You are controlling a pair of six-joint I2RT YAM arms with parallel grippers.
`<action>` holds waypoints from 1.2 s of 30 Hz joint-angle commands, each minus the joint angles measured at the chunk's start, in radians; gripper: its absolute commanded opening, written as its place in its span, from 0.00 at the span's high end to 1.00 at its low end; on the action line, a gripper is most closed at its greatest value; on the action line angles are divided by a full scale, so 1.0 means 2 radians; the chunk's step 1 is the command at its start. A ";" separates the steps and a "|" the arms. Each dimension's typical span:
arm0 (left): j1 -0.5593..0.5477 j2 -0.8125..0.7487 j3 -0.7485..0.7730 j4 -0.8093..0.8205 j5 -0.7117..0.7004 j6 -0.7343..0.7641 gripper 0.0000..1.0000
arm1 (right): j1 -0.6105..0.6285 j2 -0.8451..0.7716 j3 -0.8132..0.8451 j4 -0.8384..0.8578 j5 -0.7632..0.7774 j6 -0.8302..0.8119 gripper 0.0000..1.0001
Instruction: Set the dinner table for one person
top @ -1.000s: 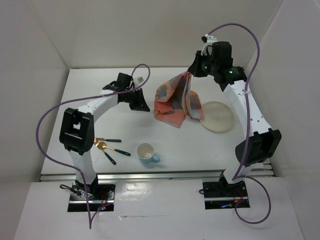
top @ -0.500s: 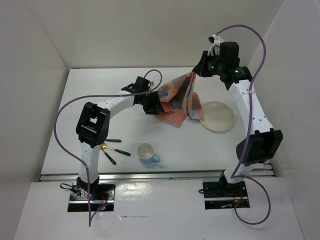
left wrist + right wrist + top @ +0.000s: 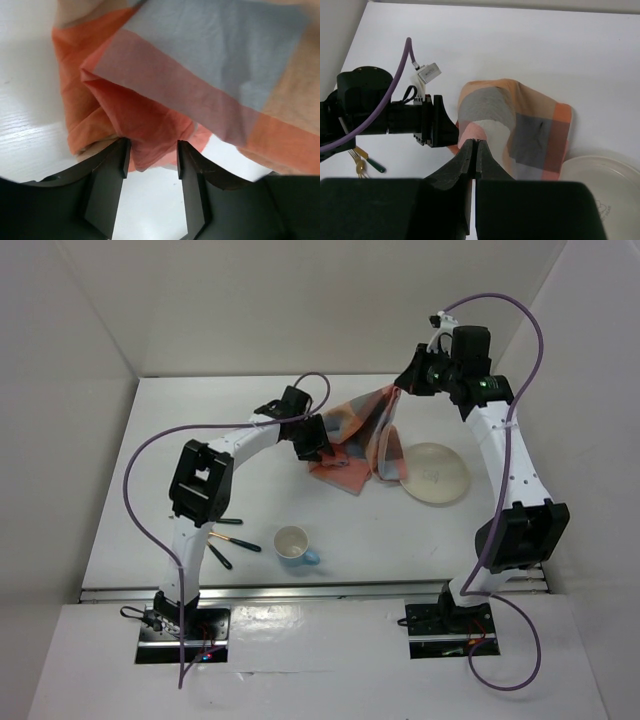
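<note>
An orange-and-blue checked cloth (image 3: 352,440) lies bunched at the back middle of the white dinner table (image 3: 190,420). One corner is lifted, and my right gripper (image 3: 399,390) is shut on that corner (image 3: 476,142); the rest of the cloth (image 3: 532,130) hangs below it. My left gripper (image 3: 321,440) is at the cloth's left edge. In the left wrist view it (image 3: 152,156) stands open, with an orange fold of the cloth (image 3: 145,125) reaching between its fingertips (image 3: 124,150), not pinched.
A cream plate (image 3: 436,473) sits right of the cloth, its rim also seen in the right wrist view (image 3: 605,185). A white cup with a blue handle (image 3: 293,543) stands at the front middle. Black-handled gold cutlery (image 3: 232,543) lies left of it. A metal rail (image 3: 320,592) runs along the near edge.
My left arm has swung right to the cloth's left edge and its jaws have opened. My right gripper has moved a little to the right, still holding the cloth corner.
</note>
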State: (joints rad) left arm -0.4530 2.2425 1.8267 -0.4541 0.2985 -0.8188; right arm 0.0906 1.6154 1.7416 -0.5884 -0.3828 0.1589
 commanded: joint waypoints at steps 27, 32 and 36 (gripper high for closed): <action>0.032 -0.155 0.049 -0.122 -0.046 0.062 1.00 | -0.031 -0.059 0.005 -0.012 0.004 0.011 1.00; 0.088 -0.277 0.035 -0.127 -0.050 0.083 1.00 | -0.031 -0.071 0.048 -0.030 0.004 0.016 1.00; 0.148 -0.307 0.084 -0.154 -0.046 0.101 1.00 | -0.036 -0.088 0.081 -0.052 0.004 0.010 1.00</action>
State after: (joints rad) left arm -0.2092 1.6772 1.9198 -0.7120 0.2157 -0.6712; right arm 0.0257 1.5127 1.8145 -0.6598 -0.3737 0.1822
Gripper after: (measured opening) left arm 0.106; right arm 0.029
